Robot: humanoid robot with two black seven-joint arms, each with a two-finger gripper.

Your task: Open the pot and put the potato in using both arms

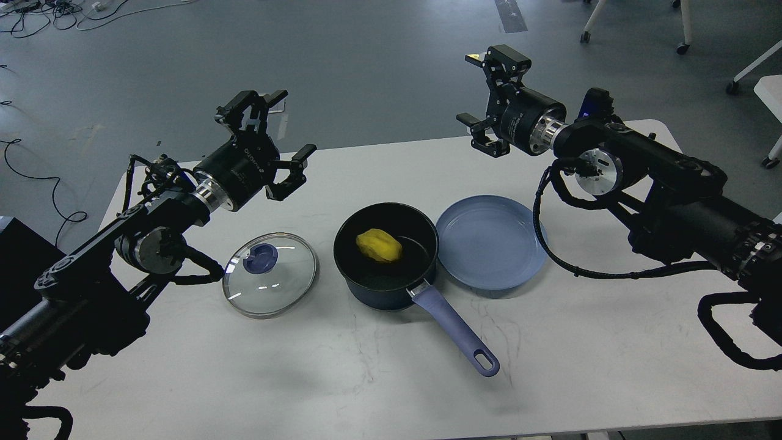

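My left gripper [278,131] hangs in the air above the far left part of the white table [580,342], fingers spread wide and holding nothing. White lettering runs along its black wrist body, but it is too small and tilted for me to read. My right gripper [482,98] is raised over the table's far edge on the right, its fingers also spread apart and empty; the white print on its barrel is likewise beyond reading.

The pot [386,256] stands near the middle of the table, uncovered, its lavender-blue handle [455,330] pointing toward me and to the right, the hole at its end showing. The potato [379,245] lies inside the pot on the black bottom, bright yellow, toward the left of the inside.

The glass lid [270,274] lies flat on the table just left of the pot, knob up, apart from the pot's wall. I can make out no writing on it from here. A blue-grey plate [492,241] sits just right of the pot, bare, its rim close beside the pot's rim
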